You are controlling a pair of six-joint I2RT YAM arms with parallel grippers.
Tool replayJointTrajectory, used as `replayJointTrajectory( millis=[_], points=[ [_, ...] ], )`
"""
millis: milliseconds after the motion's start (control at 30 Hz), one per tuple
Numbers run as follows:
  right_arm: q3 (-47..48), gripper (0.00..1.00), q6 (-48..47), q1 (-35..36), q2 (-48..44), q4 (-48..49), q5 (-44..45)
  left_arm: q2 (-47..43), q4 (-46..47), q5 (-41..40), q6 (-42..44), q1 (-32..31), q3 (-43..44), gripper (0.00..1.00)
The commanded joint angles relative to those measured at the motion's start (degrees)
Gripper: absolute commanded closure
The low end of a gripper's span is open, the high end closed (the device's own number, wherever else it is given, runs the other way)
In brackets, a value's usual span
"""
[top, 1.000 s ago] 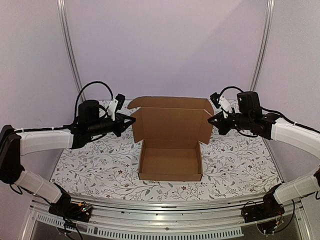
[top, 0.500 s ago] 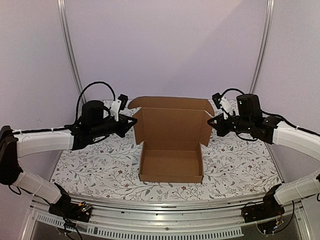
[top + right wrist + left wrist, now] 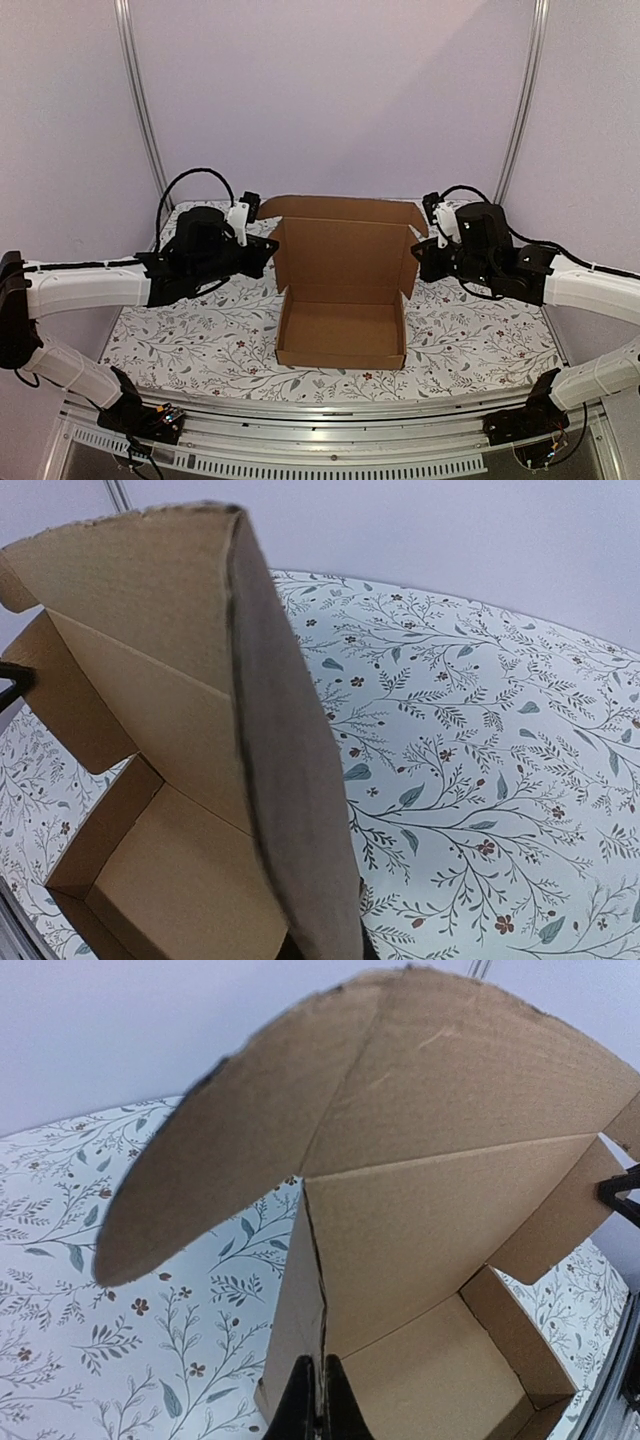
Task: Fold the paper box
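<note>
The paper box (image 3: 340, 335) is plain brown cardboard and stands mid-table on the floral cloth. Its tray is formed, and its lid (image 3: 345, 250) stands upright at the back with a side flap at each end. My left gripper (image 3: 266, 250) is shut on the edge of the lid's left flap. In the left wrist view the fingertips (image 3: 320, 1415) pinch that edge, with the box (image 3: 430, 1230) beyond. My right gripper (image 3: 420, 262) holds the lid's right flap. In the right wrist view (image 3: 325, 950) the flap (image 3: 290, 810) hides most of the fingers.
A floral cloth (image 3: 180, 330) covers the table. An aluminium rail (image 3: 330, 415) runs along the near edge, with the arm bases at its ends. Two slanted frame posts (image 3: 140, 100) and a plain purple backdrop stand behind.
Both grippers have moved inward and slightly toward the near edge while holding the lid flaps. The flaps have turned further inward toward the tray.
</note>
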Motion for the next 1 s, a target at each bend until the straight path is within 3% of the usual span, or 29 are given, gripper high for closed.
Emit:
replayJointTrajectory(
  millis=[0,333,967],
  points=[
    [-1.43,1.00,5.69,4.10,-2.31,5.37,5.57,0.95,-5.47,-1.83,-3.81,-4.03,-0.01,1.00],
    [-3.31,1.00,10.16,10.35,-1.91,5.64,16.49,0.53,-6.22,-7.31,-5.73,-9.83,-1.85,1.00],
    [3.47,1.00,18.39,17.49,5.26,4.89,31.03,-3.59,-8.42,-10.57,-6.65,-12.77,-2.80,1.00]
  ],
)
